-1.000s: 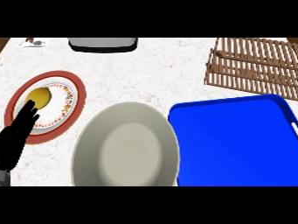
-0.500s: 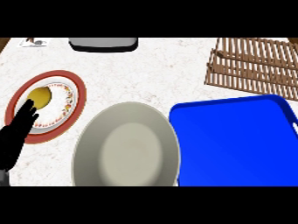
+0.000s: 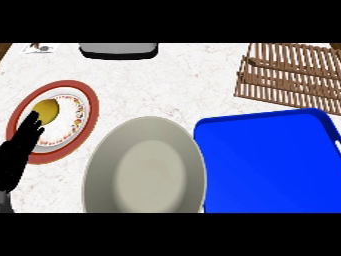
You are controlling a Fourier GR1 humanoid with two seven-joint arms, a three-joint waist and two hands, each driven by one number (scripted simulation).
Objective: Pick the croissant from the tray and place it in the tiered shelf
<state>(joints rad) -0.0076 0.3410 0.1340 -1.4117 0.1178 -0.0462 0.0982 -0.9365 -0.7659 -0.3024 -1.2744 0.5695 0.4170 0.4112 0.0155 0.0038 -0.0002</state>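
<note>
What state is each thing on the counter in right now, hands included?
Blue tray: flat on the counter, nothing in it; no croissant visible anywhere.
Wooden tiered shelf: nothing visible in it.
Grey plate: bare, its right edge meets the tray.
Red-rimmed plate: holds a yellow item.
Left hand: open, fingers straight over the red-rimmed plate, tips by the yellow item.
Right hand: not in view.

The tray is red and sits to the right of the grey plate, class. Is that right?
Not quite: the tray is blue, not red, as the head view shows. It does sit to the right of the grey plate.
</note>
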